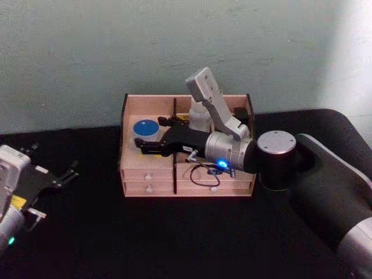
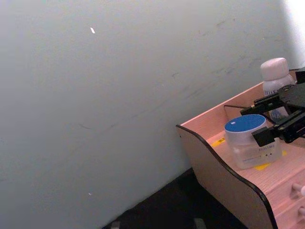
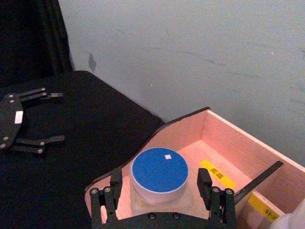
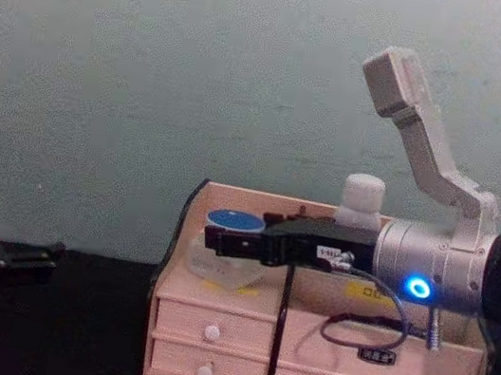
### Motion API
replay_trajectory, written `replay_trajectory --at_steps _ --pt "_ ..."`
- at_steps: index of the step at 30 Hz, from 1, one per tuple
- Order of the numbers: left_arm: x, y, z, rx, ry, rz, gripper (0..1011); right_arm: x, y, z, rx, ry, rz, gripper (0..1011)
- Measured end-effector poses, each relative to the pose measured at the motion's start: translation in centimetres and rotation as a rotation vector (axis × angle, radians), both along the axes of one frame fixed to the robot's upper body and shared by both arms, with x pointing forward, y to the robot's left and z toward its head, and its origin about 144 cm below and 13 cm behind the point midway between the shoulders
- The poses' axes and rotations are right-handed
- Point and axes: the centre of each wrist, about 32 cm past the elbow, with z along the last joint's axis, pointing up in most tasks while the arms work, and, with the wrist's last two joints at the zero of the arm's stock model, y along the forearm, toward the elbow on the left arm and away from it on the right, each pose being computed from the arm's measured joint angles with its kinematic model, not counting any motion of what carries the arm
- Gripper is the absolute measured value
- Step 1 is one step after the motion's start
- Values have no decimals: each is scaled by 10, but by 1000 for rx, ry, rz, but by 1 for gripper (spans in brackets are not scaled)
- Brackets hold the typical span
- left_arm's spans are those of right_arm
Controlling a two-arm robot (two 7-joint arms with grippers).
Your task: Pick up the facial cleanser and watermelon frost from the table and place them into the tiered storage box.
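The watermelon frost (image 1: 145, 128), a squat clear jar with a blue lid, sits in the left compartment of the tiered storage box (image 1: 152, 174). My right gripper (image 1: 149, 133) reaches over the box and is open, one finger on each side of the jar with small gaps showing in the right wrist view: jar (image 3: 159, 169), gripper (image 3: 159, 182). The facial cleanser (image 1: 197, 120), a white bottle, stands upright in the back of the right compartment, partly hidden behind my right arm. My left gripper (image 1: 53, 164) rests open over the table at the far left, holding nothing.
The box stands against a pale green wall at the back of a black table (image 1: 174, 232). It has a dark centre divider (image 4: 278, 332), yellow labels (image 3: 217, 173) and two rows of white-knobbed drawers (image 4: 212, 332). A cable (image 4: 370, 337) hangs from my right wrist before the drawers.
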Motion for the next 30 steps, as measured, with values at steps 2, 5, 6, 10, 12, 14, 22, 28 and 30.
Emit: replay_trajectory --at_steps 2,5,6,10,12,14,22,28,30 --pt "0 0 0 0 0 0 1001 0 0 0 0 0 0 1000" --pt "0 0 0 0 0 0 1001 0 0 0 0 -2 1 1000" --pt "0 0 0 0 0 0 1001 -1 0 0 2 -6 3 1000" --pt "0 0 0 0 0 0 1001 -6 -2 1 14 -38 7 1000" --pt "0 0 0 0 0 0 1001 -10 -5 2 24 -56 10 1000" --pt "0 0 0 0 0 0 1001 -15 -8 4 33 -72 13 1000" --pt "0 0 0 0 0 0 1001 -41 -25 6 63 -105 33 1000" --pt "0 0 0 0 0 0 1001 -68 -46 1 70 -108 50 1000" --pt "0 0 0 0 0 0 1001 -76 -53 -1 69 -106 52 1000"
